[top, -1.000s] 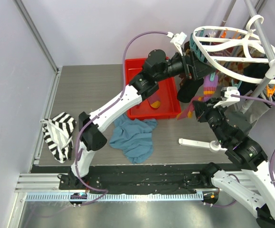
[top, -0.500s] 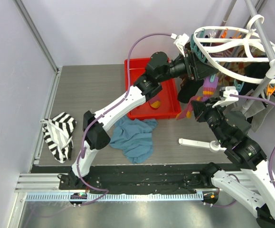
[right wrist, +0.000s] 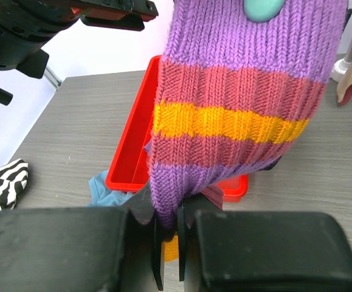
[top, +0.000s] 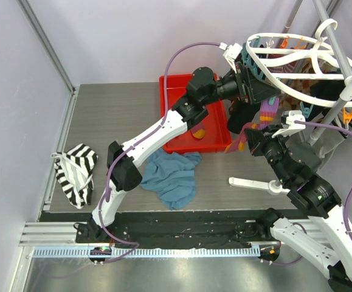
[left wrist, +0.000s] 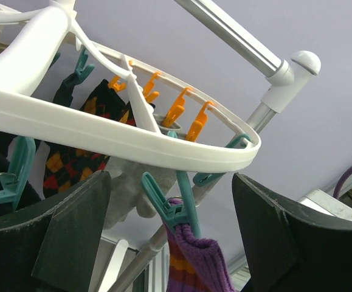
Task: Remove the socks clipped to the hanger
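Socks [left wrist: 72, 158] still hang clipped on the hanger [top: 285, 61], but the left gripper [left wrist: 172, 228], wide open and empty, frames the teal clip [left wrist: 162, 207] of the purple striped sock [right wrist: 236, 109], whose middle the right gripper [right wrist: 169, 243] pinches, so release seems near.

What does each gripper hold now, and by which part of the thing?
The right gripper is shut on the middle of the purple striped sock, which a teal clip holds at the top. The left gripper is open and holds nothing.
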`<state>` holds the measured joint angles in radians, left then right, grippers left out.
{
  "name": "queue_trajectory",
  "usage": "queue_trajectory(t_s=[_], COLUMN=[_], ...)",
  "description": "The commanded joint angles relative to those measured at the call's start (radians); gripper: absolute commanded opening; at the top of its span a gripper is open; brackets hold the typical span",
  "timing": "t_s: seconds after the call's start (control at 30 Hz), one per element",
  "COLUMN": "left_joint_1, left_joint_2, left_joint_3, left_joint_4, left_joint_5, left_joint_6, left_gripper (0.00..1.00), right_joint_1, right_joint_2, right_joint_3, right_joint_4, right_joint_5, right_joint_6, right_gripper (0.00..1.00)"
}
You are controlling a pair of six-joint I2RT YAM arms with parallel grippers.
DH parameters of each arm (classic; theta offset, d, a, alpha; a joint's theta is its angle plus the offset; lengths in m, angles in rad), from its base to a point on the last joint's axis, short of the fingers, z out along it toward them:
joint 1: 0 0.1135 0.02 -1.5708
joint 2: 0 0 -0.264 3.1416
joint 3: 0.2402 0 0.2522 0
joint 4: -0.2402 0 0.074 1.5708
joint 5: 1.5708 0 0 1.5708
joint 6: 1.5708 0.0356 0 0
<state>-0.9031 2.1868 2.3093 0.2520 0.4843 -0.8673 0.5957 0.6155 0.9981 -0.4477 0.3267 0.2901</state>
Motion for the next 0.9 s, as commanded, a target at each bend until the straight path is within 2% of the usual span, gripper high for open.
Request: queue_trajectory(t_s=[0.0,0.17,0.4,0.7,0.73,0.87], left_joint_1=[-0.002,0.000,0.000,0.000,0.001,0.007], left_joint_2=[0.008,0.024,0.034,0.036,0.036,0.039], left_joint_3=[0.013,0.012,0.022,0.044,0.053,0.061], left_joint_4=[0.102,0.167,0.153,0.127,0.121,0.095], left_joint_5=[0.028,0.051,0.051,0.025,0.023,0.013], left_joint_6=[-0.041,-0.088,-0.096,-0.093,-0.093,-0.091], left_gripper=[0.85,0.75,0.67,0.30,0.21,0.10], right_joint_1=[0.003,0.003,0.003,0.003,0.003,0.003], right_joint_2=[-0.003,-0.008,-0.013,-0.016,-0.022,-0.031], right_joint_3=[0.000,-0.001,0.002,-0.007,-0.010,-0.024], right_joint_4=[0.052,0.053,0.053,0.052,0.052,0.040], right_joint_5=[0.002,0.000,-0.002,0.002,0.003,0.009], right_joint_6=[-0.006,-0.009,-0.011,-0.011,-0.012,-0.020], right_gripper=[0.01,0.01,0.01,0.01,0.01,0.01])
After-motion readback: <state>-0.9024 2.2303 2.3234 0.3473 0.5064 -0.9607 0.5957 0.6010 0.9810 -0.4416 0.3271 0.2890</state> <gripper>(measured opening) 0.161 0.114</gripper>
